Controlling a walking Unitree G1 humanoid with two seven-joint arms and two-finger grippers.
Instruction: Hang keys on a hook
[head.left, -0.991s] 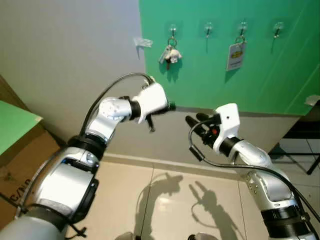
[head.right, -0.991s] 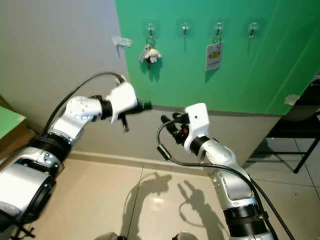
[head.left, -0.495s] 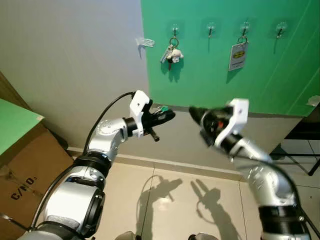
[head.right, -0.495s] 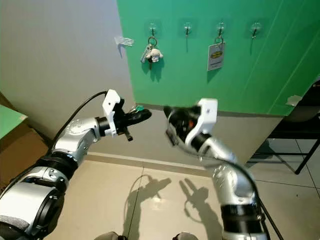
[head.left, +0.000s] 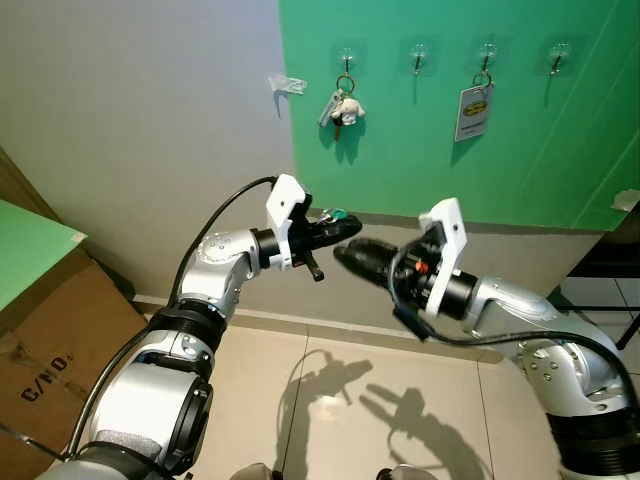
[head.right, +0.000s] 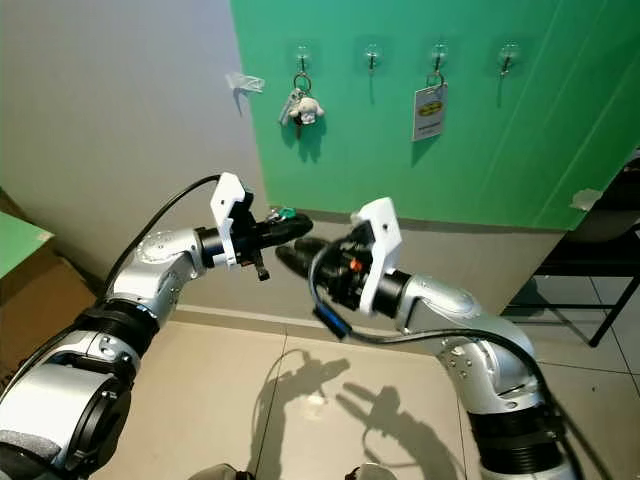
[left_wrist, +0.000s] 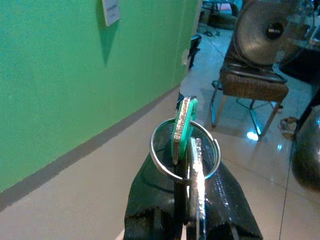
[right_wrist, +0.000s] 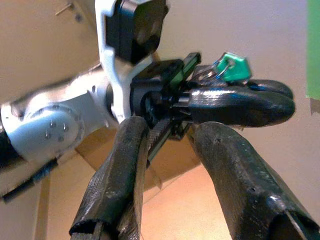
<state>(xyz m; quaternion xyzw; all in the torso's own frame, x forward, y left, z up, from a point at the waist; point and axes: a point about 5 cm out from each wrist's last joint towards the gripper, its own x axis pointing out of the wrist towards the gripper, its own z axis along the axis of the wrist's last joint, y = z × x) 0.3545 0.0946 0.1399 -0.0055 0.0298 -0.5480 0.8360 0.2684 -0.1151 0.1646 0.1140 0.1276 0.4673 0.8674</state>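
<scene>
My left gripper (head.left: 340, 229) is shut on a small bunch of keys (left_wrist: 187, 135): a steel ring, a green-headed key (head.left: 336, 214) and a plain metal key. It holds them at chest height in front of the wall. My right gripper (head.left: 350, 254) is open and points at the left fingertips from just below, close to them. In the right wrist view its two black fingers (right_wrist: 125, 165) point up at the left gripper (right_wrist: 240, 102), with the green key (right_wrist: 232, 67) to the right. Higher up, the green wall carries a row of hooks. The second hook (head.left: 418, 56) and the fourth hook (head.left: 558, 56) are bare.
The first hook holds keys with a white plush charm (head.left: 342, 105); the third holds a yellow and white tag (head.left: 472, 110). A piece of clear tape (head.left: 285, 84) sits on the grey wall. A cardboard box (head.left: 50, 340) stands at left, a dark chair (head.left: 612, 262) at right.
The right gripper has turned and swung left, ending with its open fingers right at the left fingertips. The left gripper, turned a second ago, has held nearly still with the keys.
</scene>
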